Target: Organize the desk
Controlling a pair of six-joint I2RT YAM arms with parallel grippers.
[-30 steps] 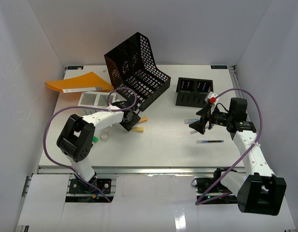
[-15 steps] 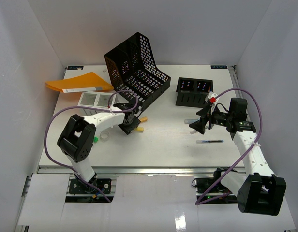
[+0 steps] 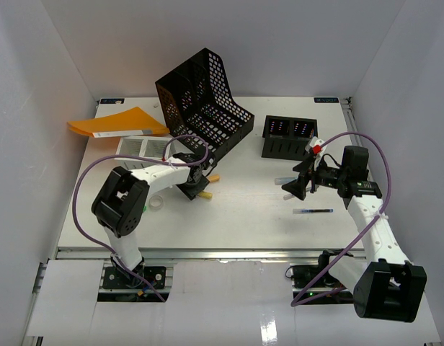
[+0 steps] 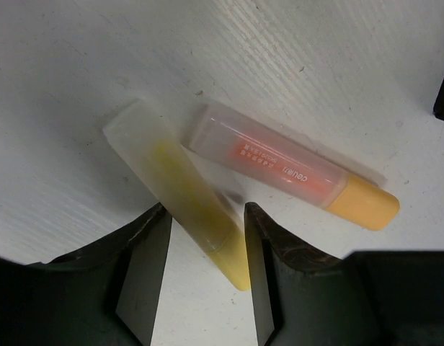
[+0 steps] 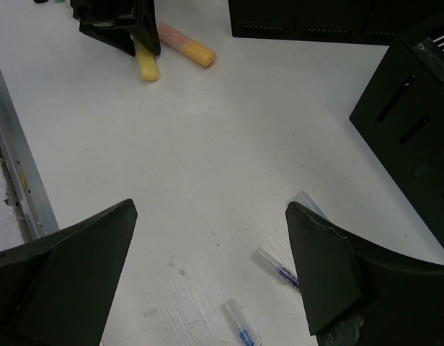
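Your desk [image 3: 251, 216] lies flat under both arms, its metal rail along the near edge. Your left gripper [image 4: 206, 210] is down on its left half. The fingers are half closed on the yellow highlighter [image 4: 182, 184], which lies slantwise on the white top and seems to touch both. Your right gripper [image 5: 211, 207] hovers over the desk's right half, fingers spread wide around nothing.

Since a second ago your left gripper has slid a little nearer over the yellow highlighter and its elbow has swung rightward; your right arm has not moved.

The orange highlighter [image 4: 280, 169] lies just beside the yellow one. The tilted black mesh rack [image 3: 204, 101] stands close behind your left gripper. A pen [image 3: 313, 210] lies near your right gripper, the black organizer [image 3: 289, 137] beyond it, an orange folder [image 3: 117, 122] far left.
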